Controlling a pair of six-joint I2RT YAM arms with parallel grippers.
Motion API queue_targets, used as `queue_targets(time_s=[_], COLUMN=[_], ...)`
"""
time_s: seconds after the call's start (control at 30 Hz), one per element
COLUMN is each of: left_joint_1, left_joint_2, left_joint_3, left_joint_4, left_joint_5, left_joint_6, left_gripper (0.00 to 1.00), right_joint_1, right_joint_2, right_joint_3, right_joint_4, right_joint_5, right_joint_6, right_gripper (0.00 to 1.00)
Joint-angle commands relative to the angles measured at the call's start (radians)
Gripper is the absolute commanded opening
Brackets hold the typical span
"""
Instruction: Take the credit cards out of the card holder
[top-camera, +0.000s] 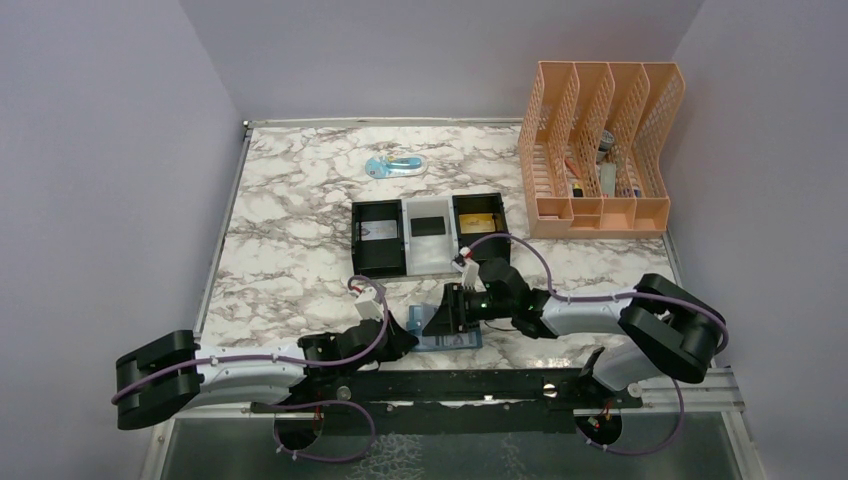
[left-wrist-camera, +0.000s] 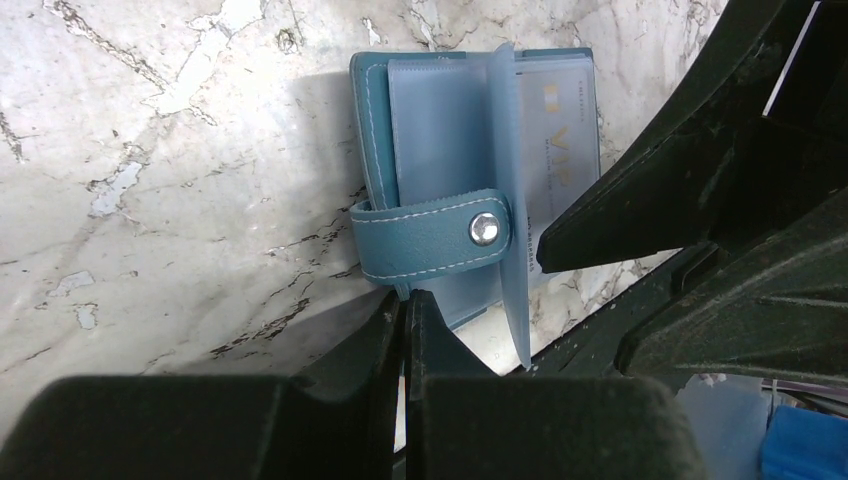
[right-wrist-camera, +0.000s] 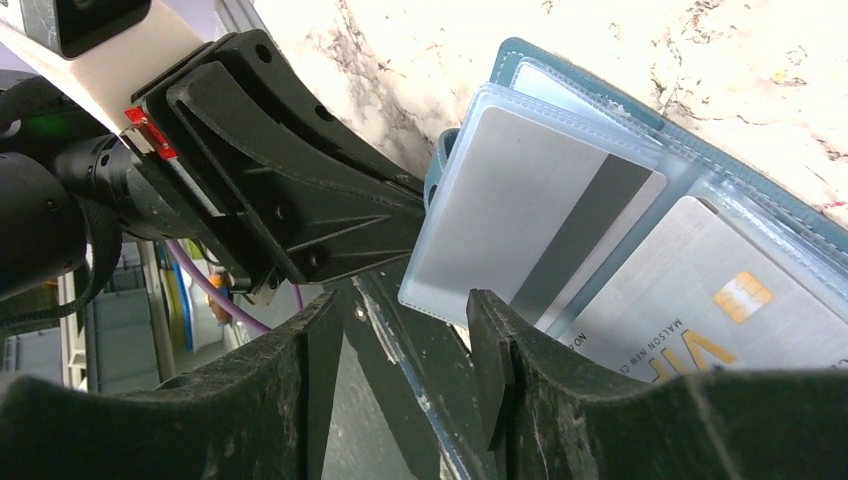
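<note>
Card holder (left-wrist-camera: 430, 240): laid open on marble table (left-wrist-camera: 150, 200), near edge, between both grippers | left gripper (left-wrist-camera: 405, 318): pressed together on cover edge, judged to anchor it | right gripper (right-wrist-camera: 400, 340): spread about raised card sleeve (right-wrist-camera: 520, 190), judged readied for a pinch

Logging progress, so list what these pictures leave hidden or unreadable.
Top view: left gripper and right gripper cover most of the card holder.
Right wrist: its own finger cuts off the chip card's lettering.
Top view: orange rack's contents too small.
Wrist views: overlapping sleeves hide the card count.
</note>
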Motion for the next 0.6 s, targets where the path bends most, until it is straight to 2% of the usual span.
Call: queue_targets(time_s=[0.0, 0.1, 0.23, 0.33, 0.57], left_joint_1=[-0.009, -0.011, -0.013, -0.015, -0.017], left_joint_2=[0.001, -0.028, -0.102, -0.163, -0.254], left_joint_3=[0.022, 0.022, 0.028, 0.032, 0.026], left_joint_4=[-0.001, -0.027, -0.102, -0.161, -0.222], left_joint_5=[0.005, 0.001, -0.018, -0.033, -0.043], left_joint_6=[0.013, 0.011, 0.011, 0.011, -0.003], left_gripper=[0.04, 0.13, 0.25, 0.32, 0.41], right_joint_1=[0.008, 0.008, 0.008, 0.007, 0.008], right_joint_2=[-0.029, -0.075, -0.085, -0.052, 0.094], right_joint_3=[0.024, 0.017, -0.005, -0.003, 0.026], right_joint_4=[-0.026, -0.083, -0.063, -0.028, 0.053], right_joint_5=[0.043, 0.109, 0.121, 0.094, 0.038], right_joint_6=[-0.026, -0.033, -0.028, -0.030, -0.013], right_gripper=[0.49, 0.49, 0.49, 0.49, 0.47])
